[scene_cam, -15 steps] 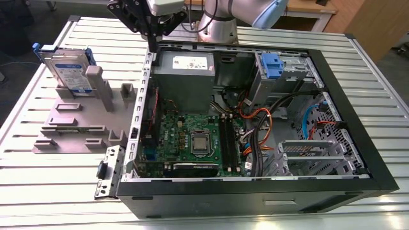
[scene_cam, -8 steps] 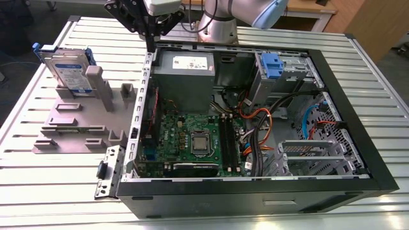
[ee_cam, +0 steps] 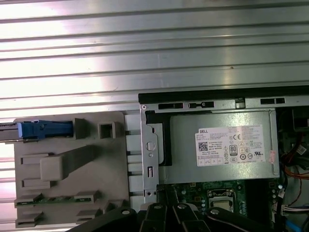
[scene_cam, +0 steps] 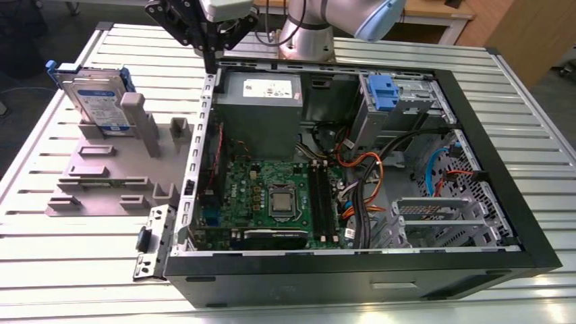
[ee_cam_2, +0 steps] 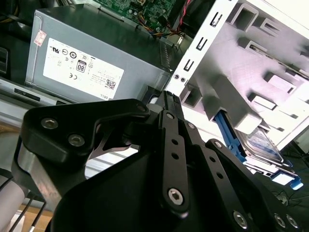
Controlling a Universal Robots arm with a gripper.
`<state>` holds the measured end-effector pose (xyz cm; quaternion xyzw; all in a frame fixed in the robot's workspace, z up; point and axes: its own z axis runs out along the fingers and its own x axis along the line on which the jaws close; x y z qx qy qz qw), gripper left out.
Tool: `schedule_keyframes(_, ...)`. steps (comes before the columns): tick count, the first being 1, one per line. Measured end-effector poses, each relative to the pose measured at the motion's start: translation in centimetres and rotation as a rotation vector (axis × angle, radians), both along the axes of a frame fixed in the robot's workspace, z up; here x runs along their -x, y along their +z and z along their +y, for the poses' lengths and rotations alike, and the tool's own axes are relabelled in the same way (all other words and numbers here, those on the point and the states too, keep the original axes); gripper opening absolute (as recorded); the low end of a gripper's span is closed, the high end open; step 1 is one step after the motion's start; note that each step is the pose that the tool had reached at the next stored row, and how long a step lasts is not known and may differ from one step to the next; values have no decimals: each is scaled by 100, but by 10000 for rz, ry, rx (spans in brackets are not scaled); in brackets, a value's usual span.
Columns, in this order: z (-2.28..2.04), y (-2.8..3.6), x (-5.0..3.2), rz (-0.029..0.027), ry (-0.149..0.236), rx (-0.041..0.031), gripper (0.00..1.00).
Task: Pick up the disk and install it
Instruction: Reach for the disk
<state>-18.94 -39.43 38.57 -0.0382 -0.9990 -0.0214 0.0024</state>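
Task at an early stage: the disk (scene_cam: 97, 101) stands on edge in the grey holder (scene_cam: 99, 196) beside the open computer case (scene_cam: 360, 270), not yet lifted or installed. Your gripper (scene_cam: 212, 62) hangs above the case wall that faces the holder. Its jaws are closed together on nothing, and it is apart from the disk.

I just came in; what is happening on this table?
One robot arm is working over an open black computer case on a ribbed metal table. Its gripper hangs shut and empty above the case's edge, beside the grey metal box. The flat silver disk with a blue frame stands upright in a grey plastic holder at the exterior view's left, not yet picked up.
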Motion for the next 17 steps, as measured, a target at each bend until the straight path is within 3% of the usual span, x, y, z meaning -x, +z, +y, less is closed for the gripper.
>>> schedule_keyframes(17, 0, -1, 48, 0, 0, 0, 11)
